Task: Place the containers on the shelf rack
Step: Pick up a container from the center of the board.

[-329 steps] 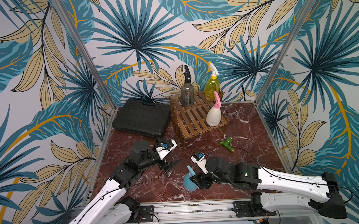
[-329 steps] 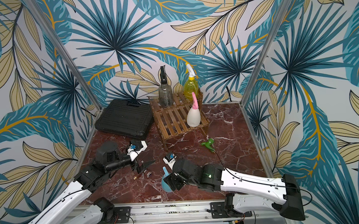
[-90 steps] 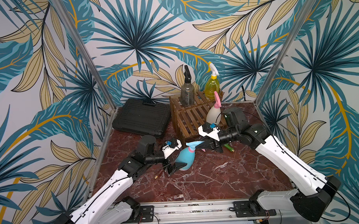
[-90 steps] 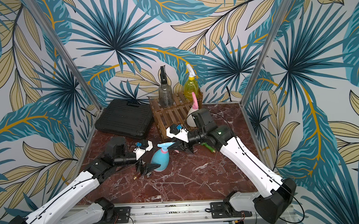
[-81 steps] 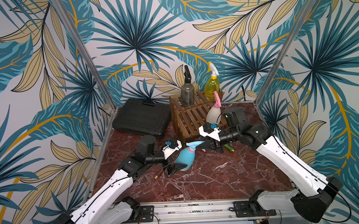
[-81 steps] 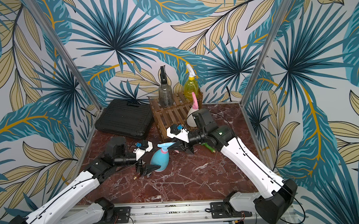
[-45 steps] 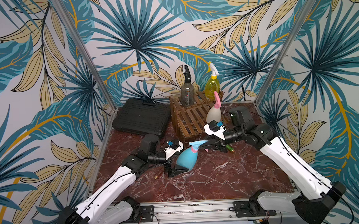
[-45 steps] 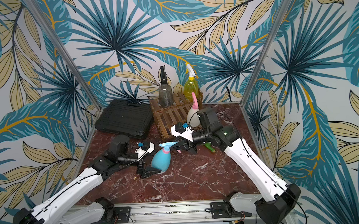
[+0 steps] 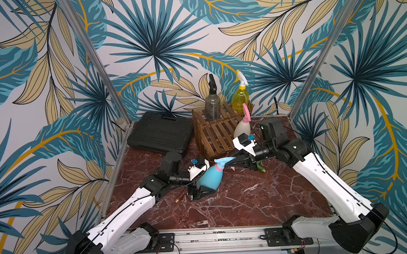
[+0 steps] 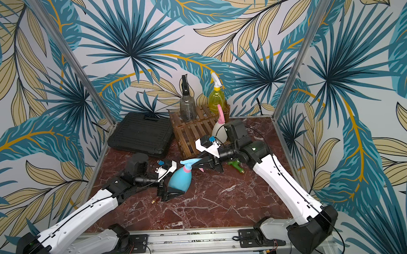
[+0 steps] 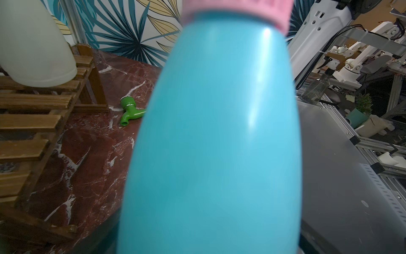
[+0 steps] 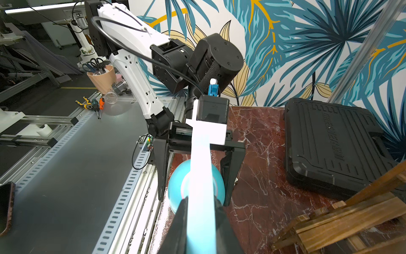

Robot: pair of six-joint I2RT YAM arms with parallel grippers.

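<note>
My right gripper (image 9: 232,161) is clenched on the spray head of the light blue bottle (image 9: 210,176), and my left gripper (image 9: 200,186) stands released, its jaws spread wide on either side of the bottle's body without pressing it. In both top views the bottle hangs tilted over the marble tabletop (image 9: 248,201), in front of the shelf rack (image 9: 215,131), between my two arms. Its long axis runs from the base, low toward my left arm, up to the pink collar and nozzle, which points toward my right arm. The lower left finger (image 9: 204,194) lies under the base; whether it touches, I cannot tell.

My right wrist view shows what the top views do not: the pale head of the bottle (image 12: 201,187) pinched between my two dark fingers (image 12: 179,226), and beyond it the left gripper (image 12: 198,167) open around the round blue body, a jaw on each side. My left wrist view is nearly filled by the blue body (image 11: 215,136) with the pink collar at its upper end; my own left fingers show dark at the bottom edge, one on each side of it.

On the rack's upper step stand the smoky grey bottle (image 9: 212,102) and the yellow bottle (image 9: 240,98), upright; the white bottle (image 9: 242,128) stands on the lower step. A green nozzle (image 10: 235,165) lies on the marble just beside my right gripper. A black case (image 9: 160,131) lies left of the rack.
</note>
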